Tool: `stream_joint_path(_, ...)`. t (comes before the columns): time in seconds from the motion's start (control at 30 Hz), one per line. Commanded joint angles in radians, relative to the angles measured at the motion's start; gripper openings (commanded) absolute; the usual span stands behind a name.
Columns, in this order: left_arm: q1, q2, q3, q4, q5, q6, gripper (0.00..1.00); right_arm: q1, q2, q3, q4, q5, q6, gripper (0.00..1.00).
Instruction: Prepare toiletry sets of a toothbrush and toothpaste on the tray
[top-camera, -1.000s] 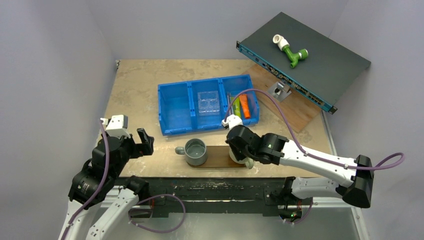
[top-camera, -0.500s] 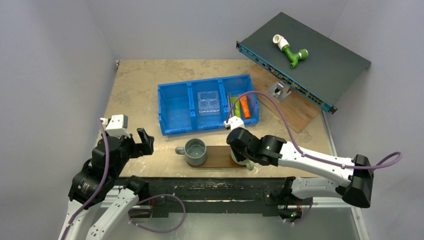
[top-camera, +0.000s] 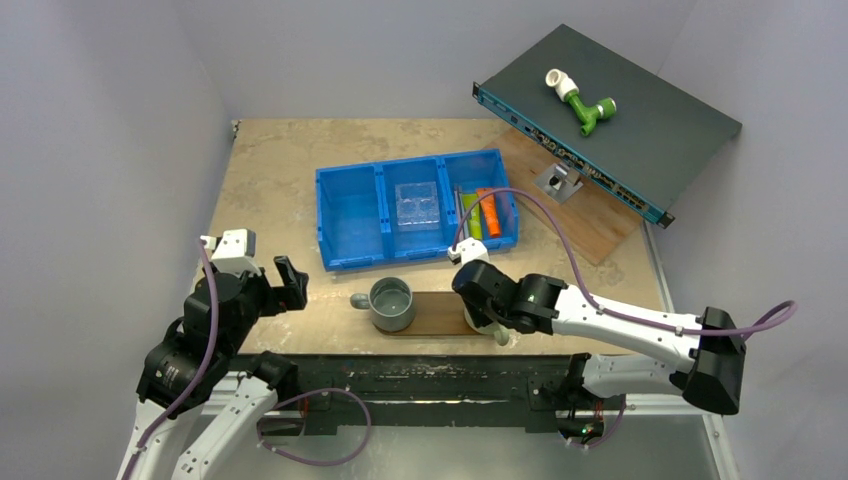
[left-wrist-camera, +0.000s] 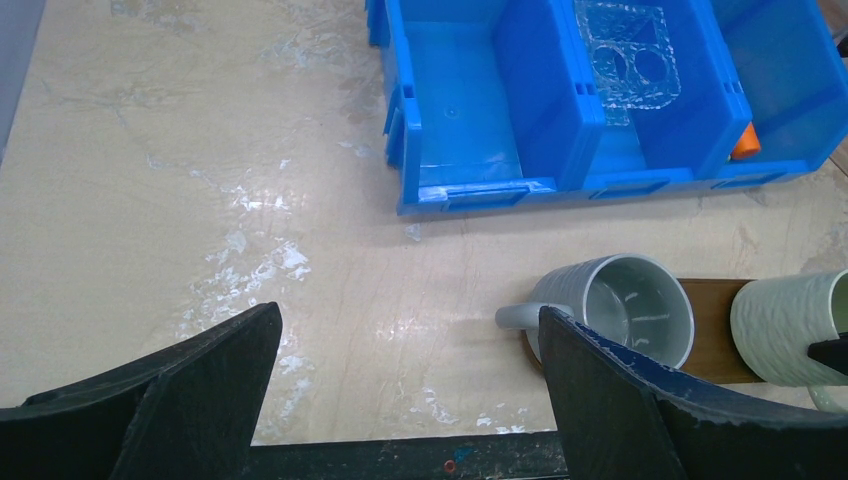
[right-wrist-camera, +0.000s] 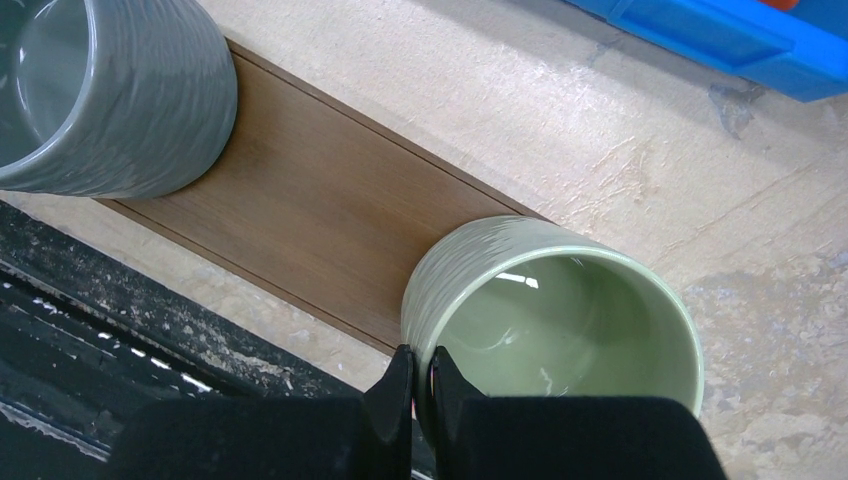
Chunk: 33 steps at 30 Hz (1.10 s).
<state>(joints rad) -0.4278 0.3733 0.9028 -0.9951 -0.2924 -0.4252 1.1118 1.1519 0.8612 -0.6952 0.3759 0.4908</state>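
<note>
The dark brown tray lies at the table's near edge and also shows in the right wrist view. My right gripper is shut on the rim of a pale green mug at the tray's right end. A grey mug stands on the tray's left end. The orange toothpaste and green toothpaste lie in the right compartment of the blue bin, with thin toothbrush sticks beside them. My left gripper is open and empty over bare table, left of the grey mug.
A clear plastic piece sits in the bin's middle compartment. A dark flat rack unit with a green-and-white pipe fitting leans at the back right over a reddish board. The table's near edge runs just below the tray.
My right gripper, with the green mug, has edged slightly toward the near edge. The left arm has not moved.
</note>
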Motion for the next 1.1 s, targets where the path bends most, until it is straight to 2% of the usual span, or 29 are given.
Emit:
stream_joint_path(0.0,0.0,0.006,-0.001,0.035,0.0,0.019,1.0,0.003,-0.009,0.011,0.066,0.041,0.008,0.0)
stream_joint_path(0.37,0.0,0.004,0.001,0.034,-0.001,0.017,1.0,0.003,0.016,0.002,0.077,0.028,0.006,0.03)
stream_joint_path(0.77,0.0,0.009,0.0,0.036,-0.001,0.02,1.0,0.003,0.008,0.056,0.037,0.046,-0.013,0.38)
stream_joint_path(0.93,0.0,0.01,0.0,0.035,-0.004,0.022,1.0,0.003,0.016,0.157,-0.019,0.067,-0.043,0.43)
stream_joint_path(1.07,0.0,0.012,-0.001,0.036,-0.004,0.021,1.0,0.002,0.02,0.214,0.012,0.094,-0.104,0.51)
